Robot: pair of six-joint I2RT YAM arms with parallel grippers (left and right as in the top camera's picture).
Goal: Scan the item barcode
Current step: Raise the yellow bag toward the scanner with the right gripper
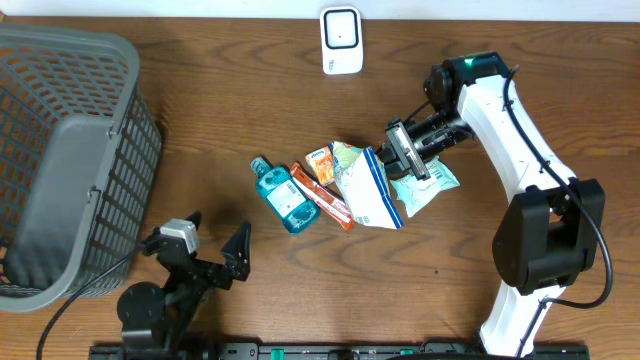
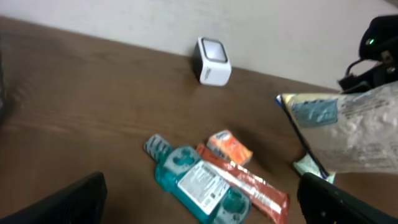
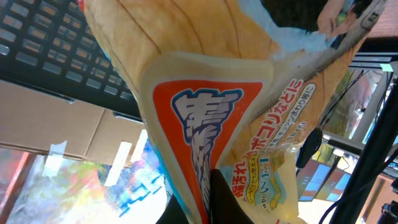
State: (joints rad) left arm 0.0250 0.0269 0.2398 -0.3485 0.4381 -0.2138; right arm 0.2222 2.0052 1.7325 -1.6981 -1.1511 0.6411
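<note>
My right gripper (image 1: 405, 150) is shut on the top edge of a white and blue snack bag (image 1: 372, 190) that hangs tilted over the pile in the middle of the table. In the right wrist view the bag (image 3: 199, 106) fills the frame, showing an orange label, and the right gripper (image 3: 208, 208) pinches its edge between dark fingers (image 3: 227, 199). The white barcode scanner (image 1: 341, 40) stands at the table's back edge, apart from the bag. My left gripper (image 1: 212, 250) is open near the front edge, and nothing lies between its fingers (image 2: 74, 199).
A teal mouthwash bottle (image 1: 282, 196), a long orange sachet (image 1: 325, 198), a small orange packet (image 1: 320, 160) and a green wet-wipes pack (image 1: 432, 185) lie around the bag. A grey mesh basket (image 1: 60, 150) fills the left side.
</note>
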